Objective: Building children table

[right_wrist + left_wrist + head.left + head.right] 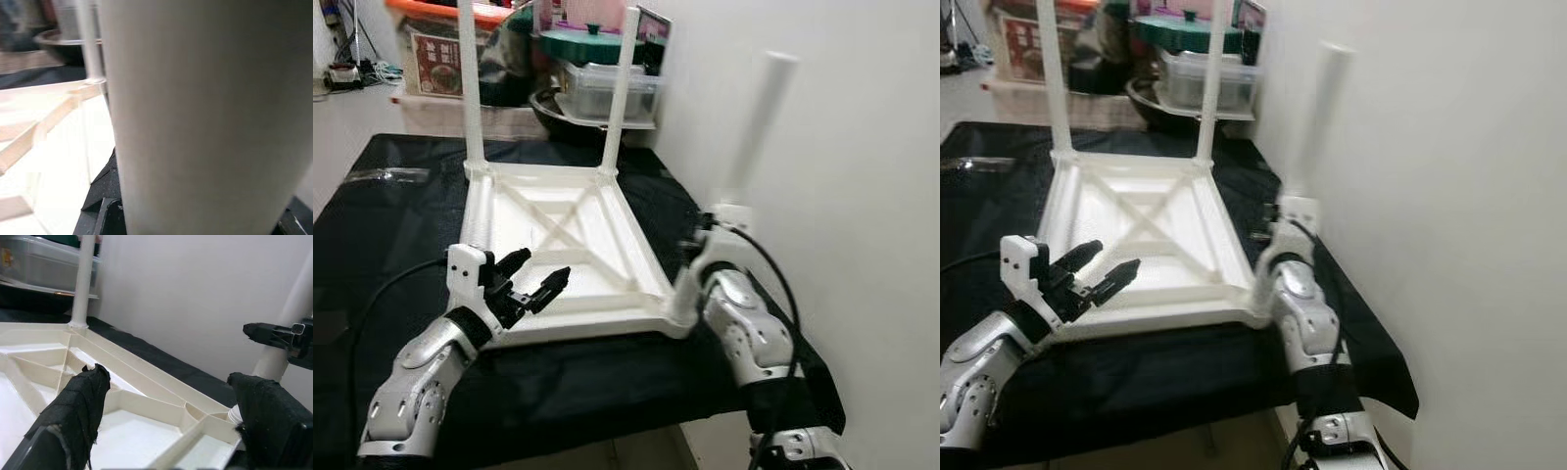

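Note:
A white children's table top (558, 245) lies upside down on the black cloth. Two white legs stand upright in its far corners, one on the left (470, 78) and one on the right (622, 88). A third white leg (759, 127) rises slightly tilted at the near right corner, close to the wall. My right gripper (710, 230) is shut on its lower end, and the same leg (195, 122) looms large in the right wrist view. My left gripper (536, 274) hovers open over the near left part of the underside, with nothing between its fingers (78, 406).
A white wall (842, 196) runs close along the right side. Behind the black-covered table (391, 225) sit clear plastic boxes (607, 88), a dark bowl and a green lid. A cable trails from my left arm over the cloth.

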Controlling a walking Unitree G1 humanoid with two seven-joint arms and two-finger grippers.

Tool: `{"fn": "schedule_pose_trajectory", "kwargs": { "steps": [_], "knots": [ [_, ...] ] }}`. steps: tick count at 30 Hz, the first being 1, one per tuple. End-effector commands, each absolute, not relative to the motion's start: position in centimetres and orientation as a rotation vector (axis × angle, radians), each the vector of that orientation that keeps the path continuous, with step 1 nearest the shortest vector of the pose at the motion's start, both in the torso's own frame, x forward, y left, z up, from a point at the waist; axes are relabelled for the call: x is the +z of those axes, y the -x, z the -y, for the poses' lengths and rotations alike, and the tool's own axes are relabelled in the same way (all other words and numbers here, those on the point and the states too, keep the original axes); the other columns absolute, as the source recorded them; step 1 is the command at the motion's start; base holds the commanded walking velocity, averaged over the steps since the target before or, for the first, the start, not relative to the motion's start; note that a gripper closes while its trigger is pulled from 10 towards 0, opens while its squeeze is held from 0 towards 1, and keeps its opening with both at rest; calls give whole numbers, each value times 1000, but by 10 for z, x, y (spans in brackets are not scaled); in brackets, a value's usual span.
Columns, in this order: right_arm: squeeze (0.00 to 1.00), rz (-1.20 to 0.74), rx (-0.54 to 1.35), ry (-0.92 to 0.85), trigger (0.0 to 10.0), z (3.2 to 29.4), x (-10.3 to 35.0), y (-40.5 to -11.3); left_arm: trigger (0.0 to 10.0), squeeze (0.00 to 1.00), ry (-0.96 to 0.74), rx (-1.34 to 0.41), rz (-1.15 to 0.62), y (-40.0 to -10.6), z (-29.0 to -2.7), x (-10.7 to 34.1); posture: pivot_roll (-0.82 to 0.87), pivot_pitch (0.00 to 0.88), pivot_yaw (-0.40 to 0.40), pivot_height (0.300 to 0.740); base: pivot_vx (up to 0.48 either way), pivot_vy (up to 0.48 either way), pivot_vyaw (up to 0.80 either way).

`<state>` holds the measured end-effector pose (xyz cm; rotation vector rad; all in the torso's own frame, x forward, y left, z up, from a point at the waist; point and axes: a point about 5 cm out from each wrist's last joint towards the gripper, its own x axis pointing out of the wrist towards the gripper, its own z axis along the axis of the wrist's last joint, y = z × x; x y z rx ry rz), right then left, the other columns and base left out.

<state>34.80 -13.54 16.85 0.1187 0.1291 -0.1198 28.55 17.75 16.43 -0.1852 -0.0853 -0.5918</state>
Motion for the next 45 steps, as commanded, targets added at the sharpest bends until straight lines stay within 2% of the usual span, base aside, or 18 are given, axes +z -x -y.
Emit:
{"fn": "schedule_pose_trajectory", "kwargs": {
  "steps": [1,2,5,6,9,10,20,22,23,25,26,30,34,39,40,41,42,45],
  "knots": [
    [0,-286,-38,-93,10000,126,137,-337,10000,0,183,-618,74,-285,-172,163,149,0,-182,740,0,0,0],
    [1000,-226,35,-133,10000,116,146,-337,10000,0,183,-618,74,-285,-172,164,151,0,-181,740,0,0,0],
    [1000,-167,165,-190,10000,104,158,-337,10000,0,182,-619,74,-286,-172,164,149,0,-182,740,0,0,0],
    [498,-111,283,-224,10000,95,171,-338,10000,0,182,-619,74,-286,-172,164,146,0,-180,740,0,0,0],
    [498,-85,350,-242,10000,89,178,-339,10000,0,182,-619,74,-286,-172,163,146,0,-180,740,0,0,0],
    [0,-5,546,-256,10000,82,195,-333,10000,0,181,-619,74,-287,-172,164,146,0,-182,740,0,0,0],
    [0,111,1150,-170,10000,56,212,-283,10000,0,182,-614,78,-287,-172,164,156,0,-191,740,0,0,0],
    [0,101,1150,-131,7176,51,206,-281,10000,0,182,-614,78,-287,-171,164,157,0,-192,740,0,0,0],
    [0,88,1120,-87,3961,48,200,-284,10000,0,182,-614,78,-286,-171,164,157,0,-192,740,0,0,0],
    [0,88,1120,-87,3961,48,200,-284,10000,0,182,-614,78,-286,-171,164,157,0,-192,740,0,0,0],
    [0,69,1076,-68,0,48,195,-289,10000,0,182,-614,78,-286,-171,164,157,0,-190,740,0,0,0],
    [0,-32,819,-58,0,56,182,-313,10000,0,183,-615,77,-286,-171,164,156,0,-190,740,0,0,0],
    [0,-340,-112,-57,0,127,134,-349,10000,0,186,-618,78,-285,-171,164,152,0,-189,740,0,0,0],
    [0,-375,-223,-50,0,141,125,-342,10000,0,186,-618,79,-285,-171,165,152,0,-189,740,0,0,0],
    [0,-348,-154,-72,10000,131,128,-340,10000,0,186,-619,79,-285,-171,165,150,0,-186,740,0,0,0],
    [0,-348,-154,-72,10000,131,128,-340,10000,0,186,-619,79,-285,-171,165,150,0,-186,740,0,0,0],
    [1000,-244,42,-162,10000,111,144,-337,10000,0,188,-620,79,-286,-171,165,144,0,-182,740,0,0,0],
    [1000,-205,93,-179,10000,106,150,-336,10000,0,189,-621,79,-286,-171,165,144,0,-182,740,0,0,0]
  ]
}}
